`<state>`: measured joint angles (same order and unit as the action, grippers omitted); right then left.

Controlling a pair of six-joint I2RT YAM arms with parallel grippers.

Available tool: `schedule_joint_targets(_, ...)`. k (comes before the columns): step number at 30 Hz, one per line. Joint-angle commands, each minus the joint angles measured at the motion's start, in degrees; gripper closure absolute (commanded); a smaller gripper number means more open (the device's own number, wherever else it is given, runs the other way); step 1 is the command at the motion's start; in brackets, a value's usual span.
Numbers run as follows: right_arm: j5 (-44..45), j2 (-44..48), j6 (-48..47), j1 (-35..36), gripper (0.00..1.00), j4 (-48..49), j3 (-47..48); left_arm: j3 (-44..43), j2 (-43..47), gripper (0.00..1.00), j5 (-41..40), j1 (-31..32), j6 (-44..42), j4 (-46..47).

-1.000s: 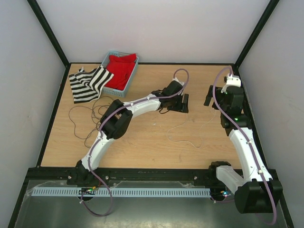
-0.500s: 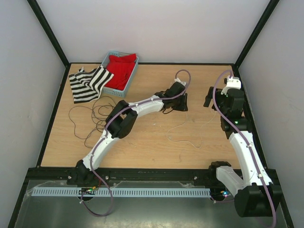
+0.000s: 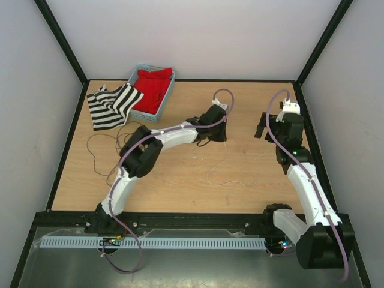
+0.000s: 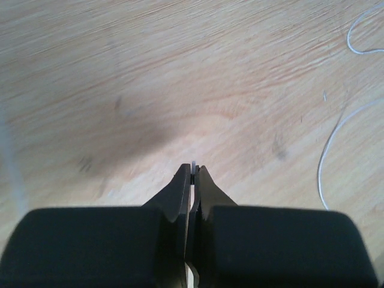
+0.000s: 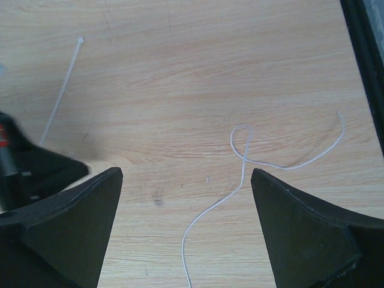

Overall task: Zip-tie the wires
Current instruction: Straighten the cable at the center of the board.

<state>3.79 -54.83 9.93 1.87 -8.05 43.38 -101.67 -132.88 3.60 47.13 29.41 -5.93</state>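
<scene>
The left tool (image 4: 193, 174) is pinched shut on the end of a thin pale wire. The rest of it trails down to the bench (image 3: 180, 180). The right tool (image 5: 186, 175) hangs with its fingers spread wide, holding nothing, above the same pale wire (image 5: 243, 171), which lies loose with one small loop. The black wires (image 3: 114, 147) sprawl in curls well apart, toward the bench's left side. Nothing looks gathered or bound, so I judge the task barely begun: bundling, wrapping and cinching all remain.
</scene>
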Motion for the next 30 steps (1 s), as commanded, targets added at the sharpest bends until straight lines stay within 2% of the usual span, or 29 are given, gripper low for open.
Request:
schedule_joint_targets(1,1.0,-1.7,2.4,-0.2,0.01,1.9,-1.4,9.3,14.1,1.0,-3.7,-2.7,-0.5,4.3)
schedule_joint_targets(6,3.8,-3.4,4.1,-0.3,0.01,2.8,-1.7,23.7,28.9,1.0,-5.0,-5.8,0.9,5.3)
schedule_joint_targets(11,5.8,-6.1,5.5,-1.3,0.01,3.2,-1.0,37.7,39.6,1.0,-8.3,-7.1,4.0,5.4)
schedule_joint_targets(14,7.4,-8.0,5.5,-3.8,0.01,3.3,-0.4,45.1,44.7,1.0,-9.1,-8.5,6.5,5.3)
schedule_joint_targets(17,12.9,-9.9,5.3,-6.9,0.01,3.1,-0.3,51.9,49.8,1.0,-8.0,-10.6,8.0,4.5)
schedule_joint_targets(22,12.6,-13.0,10.2,-12.5,0.01,4.7,-2.9,58.5,58.1,1.0,-9.1,-12.2,7.8,1.0)
schedule_joint_targets(30,13.4,-23.6,12.3,-14.8,0.0,7.1,-1.4,61.5,63.4,1.0,-10.6,-12.3,8.3,-3.4)
